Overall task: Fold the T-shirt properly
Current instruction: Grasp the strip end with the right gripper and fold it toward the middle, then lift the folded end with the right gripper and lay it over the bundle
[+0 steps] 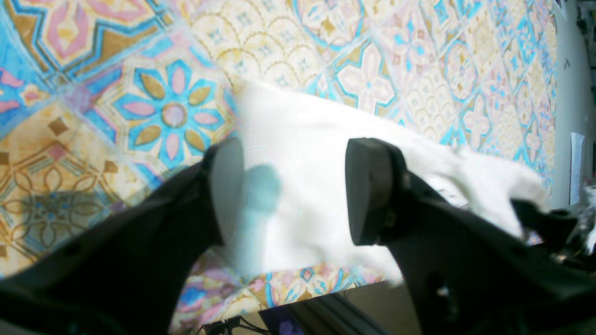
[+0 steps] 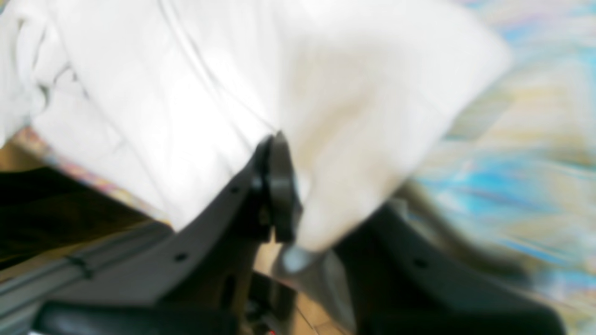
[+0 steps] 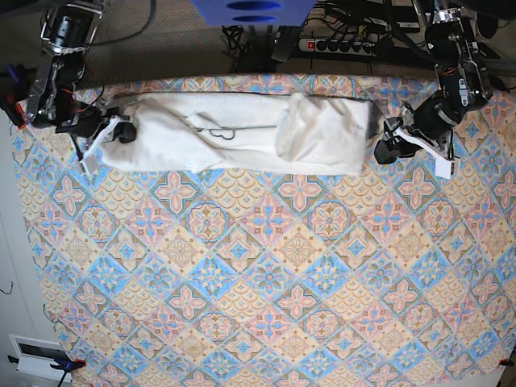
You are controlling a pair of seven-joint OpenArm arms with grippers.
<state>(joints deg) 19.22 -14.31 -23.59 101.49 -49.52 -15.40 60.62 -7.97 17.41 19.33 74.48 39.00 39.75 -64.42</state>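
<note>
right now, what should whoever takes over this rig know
Right tool: pinched shut on one end of the T-shirt.
Left tool: open, its jaws well above the table by the other end, not gripping.
T-shirt: a long narrow band, plain white side up, at the far edge of the patterned tablecloth, one flap doubled over mid-right.
Done: lengthwise folds.
Left: lower and close the left tool, fold the band across into a compact stack.

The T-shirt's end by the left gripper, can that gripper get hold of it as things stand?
No, it has to come down first. The left gripper is open, its fingers well above the table by the T-shirt's end. The base view shows it near that end.
</note>
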